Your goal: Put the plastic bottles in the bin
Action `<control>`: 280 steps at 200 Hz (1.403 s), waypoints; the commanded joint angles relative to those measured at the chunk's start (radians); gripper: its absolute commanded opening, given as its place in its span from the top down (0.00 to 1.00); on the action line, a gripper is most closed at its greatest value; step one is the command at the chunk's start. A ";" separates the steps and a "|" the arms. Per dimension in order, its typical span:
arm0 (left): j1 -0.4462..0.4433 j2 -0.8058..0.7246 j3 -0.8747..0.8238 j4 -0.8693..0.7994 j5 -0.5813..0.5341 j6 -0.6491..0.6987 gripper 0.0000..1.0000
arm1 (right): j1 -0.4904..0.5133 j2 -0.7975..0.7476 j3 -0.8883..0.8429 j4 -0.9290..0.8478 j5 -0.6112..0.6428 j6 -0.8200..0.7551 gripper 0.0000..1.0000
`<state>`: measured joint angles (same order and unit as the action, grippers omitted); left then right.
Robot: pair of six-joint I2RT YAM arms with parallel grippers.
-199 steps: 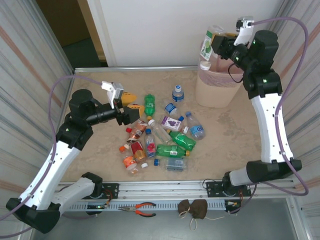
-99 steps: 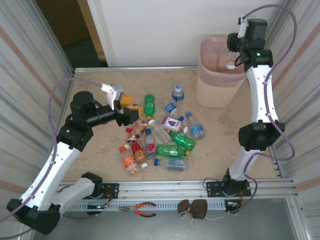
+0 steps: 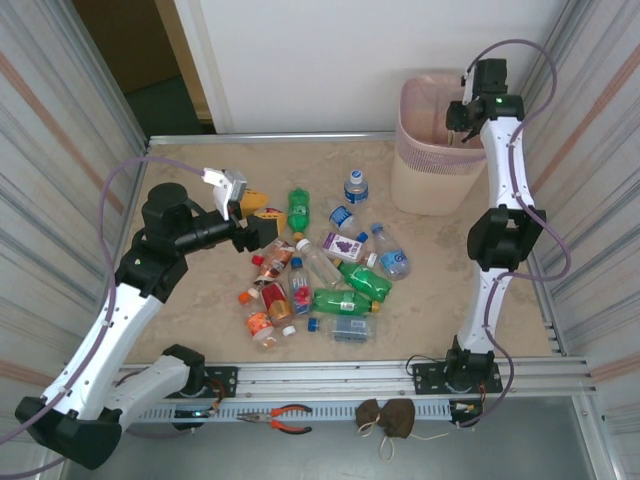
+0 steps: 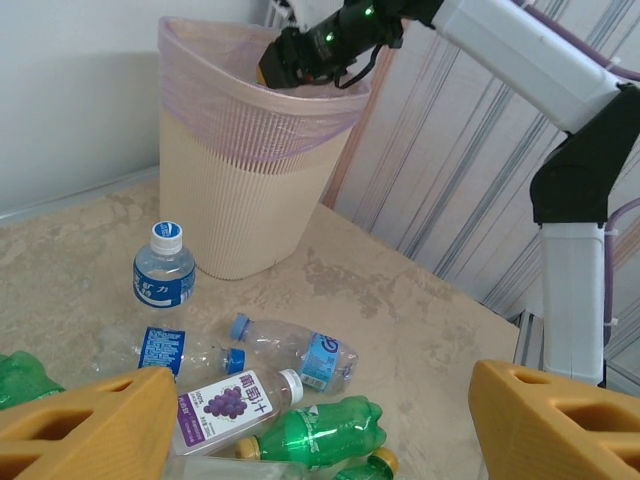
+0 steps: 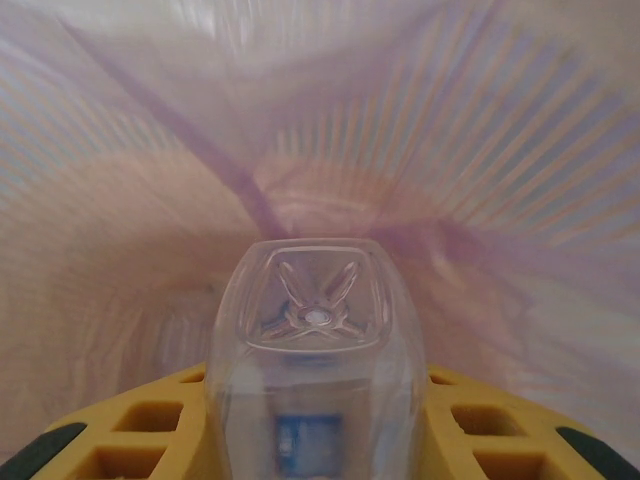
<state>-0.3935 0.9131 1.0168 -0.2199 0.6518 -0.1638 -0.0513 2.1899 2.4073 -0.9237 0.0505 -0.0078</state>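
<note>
Pinching a clear bottle [image 5: 315, 300] inside the bin [image 3: 425, 185], the right pincer [image 5: 315, 430] risks snagging the thin liner [image 4: 290, 125] on withdrawal; the left pincer [image 3: 260, 220] hangs spread.

- Orange-handled pliers [image 3: 285, 418] lying on grey ledge [image 3: 530, 430].
- Two brown pouches [image 3: 388, 418] beside them, touching.
- Beige marbled worktop [image 3: 450, 270].
- Striped curtains [image 3: 50, 150] flanking both sides.
</note>
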 commanded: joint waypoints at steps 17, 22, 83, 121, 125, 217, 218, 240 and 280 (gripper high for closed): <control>0.012 -0.013 -0.013 0.007 -0.007 0.012 0.23 | -0.006 0.082 0.036 -0.100 -0.043 0.035 0.72; 0.013 -0.012 -0.015 0.007 -0.007 0.010 0.23 | -0.006 0.093 0.036 -0.105 -0.047 0.036 0.72; 0.016 -0.012 -0.032 0.008 -0.010 0.006 0.24 | -0.005 0.202 0.036 -0.148 -0.073 0.064 0.71; 0.016 -0.018 -0.037 0.004 -0.015 0.006 0.24 | -0.005 0.265 0.036 -0.158 -0.069 0.071 0.68; 0.016 -0.020 -0.037 0.004 -0.015 0.005 0.24 | -0.005 0.270 0.036 -0.161 -0.068 0.072 0.68; 0.018 -0.026 -0.038 -0.009 -0.040 0.004 0.24 | -0.009 0.215 0.050 -0.162 -0.052 0.074 0.46; 0.017 -0.025 -0.037 -0.009 -0.040 0.004 0.24 | -0.009 0.213 0.051 -0.162 -0.051 0.074 0.45; 0.017 -0.021 -0.037 -0.007 -0.043 0.000 0.24 | -0.010 0.173 0.073 -0.176 -0.045 0.069 0.40; 0.017 -0.015 -0.038 -0.023 -0.070 -0.001 0.24 | -0.012 0.093 0.096 -0.193 -0.047 0.063 0.36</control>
<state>-0.3805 0.9085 0.9852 -0.2348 0.6075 -0.1638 -0.0547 2.3959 2.4474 -1.0836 0.0006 0.0513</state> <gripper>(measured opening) 0.761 0.637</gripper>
